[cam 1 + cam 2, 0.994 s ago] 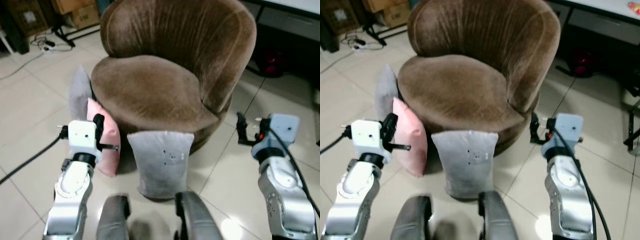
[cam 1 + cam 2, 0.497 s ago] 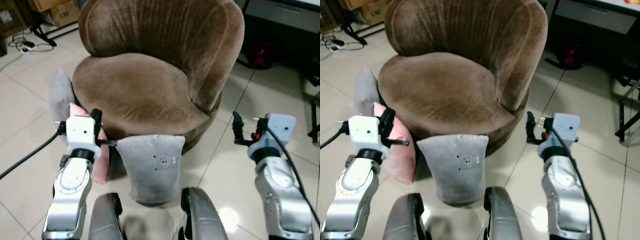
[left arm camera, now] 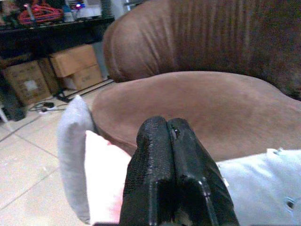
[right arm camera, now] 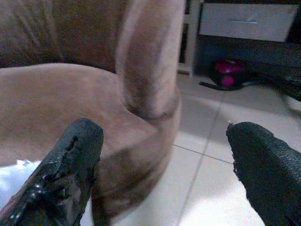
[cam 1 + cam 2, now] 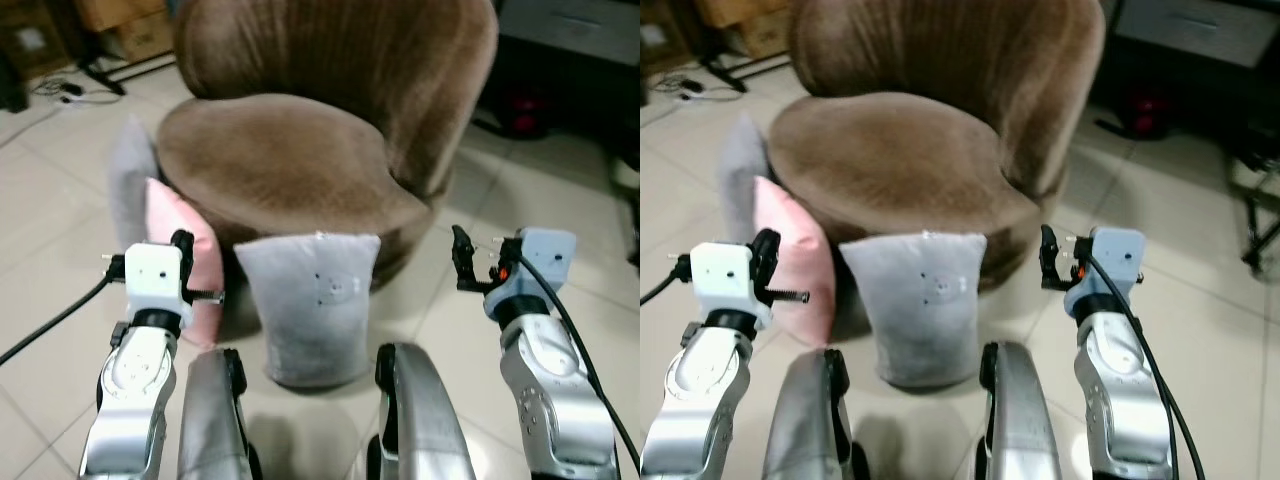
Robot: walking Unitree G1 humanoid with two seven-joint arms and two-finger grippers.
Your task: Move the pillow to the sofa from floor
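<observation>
A round brown sofa chair takes up the upper middle of the head views, standing on a pale tiled floor. Three pillows stand on edge on the floor against its front and left side. The grey pillow is lowest and most central, leaning upright against the seat's front edge, just above the robot's two knees at the bottom of the frame. To its left stands a pink pillow, and behind that, partly hidden by it, a second grey pillow pressed to the chair's side.

The left gripper hovers at the lower left, in front of the pink pillow, which its wrist block partly covers in the head views; its two black fingers are pressed together with nothing between them. The right gripper is held up at the right of the frame, over bare tile beside the chair's right flank, well apart from every pillow; its fingers are spread wide and empty.

Around the scene: cardboard boxes and cables at the upper left, a dark cabinet with a drawer at the upper right, and a red and black object on the floor below it.
</observation>
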